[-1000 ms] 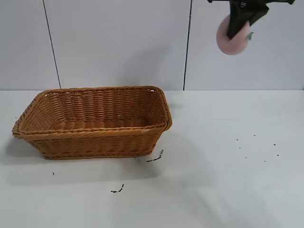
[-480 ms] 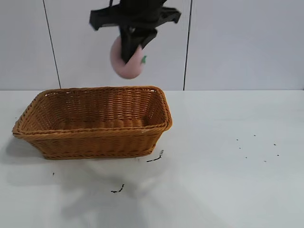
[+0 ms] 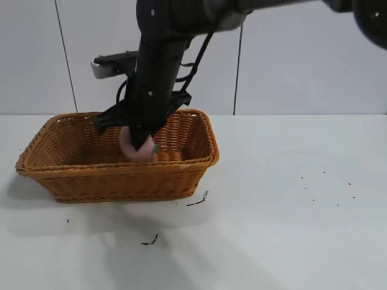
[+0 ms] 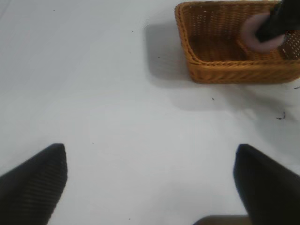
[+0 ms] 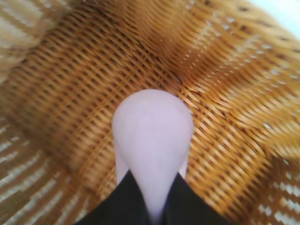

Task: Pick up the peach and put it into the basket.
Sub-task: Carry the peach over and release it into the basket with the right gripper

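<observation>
The orange-brown wicker basket (image 3: 121, 175) stands on the table at the left. My right gripper (image 3: 140, 145) reaches down into it and is shut on the pale-pink peach (image 3: 129, 148), which hangs inside the basket near its right half. In the right wrist view the peach (image 5: 152, 136) sits between the black fingers (image 5: 117, 201) just above the woven basket floor (image 5: 61, 93). The left wrist view shows the basket (image 4: 225, 72) and the peach (image 4: 255, 35) far off. My left gripper (image 4: 150, 183) is open and empty above bare table, out of the exterior view.
The white table (image 3: 290, 211) spreads to the right and front of the basket, with small dark specks (image 3: 326, 187) and two dark scraps (image 3: 198, 199) near the basket's front corner. A panelled wall (image 3: 302, 60) stands behind.
My right arm has carried the peach from high at the upper right, leftward over the basket, and then down into it. The basket has not moved.
</observation>
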Available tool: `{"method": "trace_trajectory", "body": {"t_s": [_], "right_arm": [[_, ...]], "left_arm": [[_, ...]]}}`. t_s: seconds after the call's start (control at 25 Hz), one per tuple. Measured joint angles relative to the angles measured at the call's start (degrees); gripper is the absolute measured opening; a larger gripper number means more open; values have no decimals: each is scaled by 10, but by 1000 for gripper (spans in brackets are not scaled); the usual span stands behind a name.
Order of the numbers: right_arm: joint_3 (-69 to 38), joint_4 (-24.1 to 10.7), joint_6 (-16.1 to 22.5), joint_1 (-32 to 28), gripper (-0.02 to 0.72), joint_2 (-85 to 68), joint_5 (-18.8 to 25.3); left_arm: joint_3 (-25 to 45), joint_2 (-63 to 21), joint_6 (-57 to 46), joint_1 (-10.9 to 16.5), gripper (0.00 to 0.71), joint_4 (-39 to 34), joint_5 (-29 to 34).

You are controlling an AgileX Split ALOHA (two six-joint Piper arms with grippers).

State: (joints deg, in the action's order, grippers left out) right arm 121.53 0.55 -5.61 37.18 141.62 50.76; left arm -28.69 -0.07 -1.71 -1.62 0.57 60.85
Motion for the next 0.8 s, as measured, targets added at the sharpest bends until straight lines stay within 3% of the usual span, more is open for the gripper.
{"method": "trace_trajectory", "body": {"t_s": [0.04, 0.12, 0.24, 0.32, 0.48, 0.8], "right_arm": [[0, 3, 1, 0, 22, 3, 0], [0, 9, 2, 0, 155, 4, 0], [0, 11, 2, 0, 499, 2, -1], [0, 11, 2, 0, 626, 0, 0], [0, 12, 2, 0, 684, -20, 15], [0, 10, 8, -7, 688, -121, 55]], "left_arm": [[0, 0, 0, 0, 693, 0, 0], [0, 0, 0, 0, 693, 0, 0], [0, 0, 0, 0, 693, 0, 0], [0, 0, 0, 0, 693, 0, 0], [0, 0, 0, 0, 693, 0, 0], [0, 0, 0, 0, 693, 0, 0]]}}
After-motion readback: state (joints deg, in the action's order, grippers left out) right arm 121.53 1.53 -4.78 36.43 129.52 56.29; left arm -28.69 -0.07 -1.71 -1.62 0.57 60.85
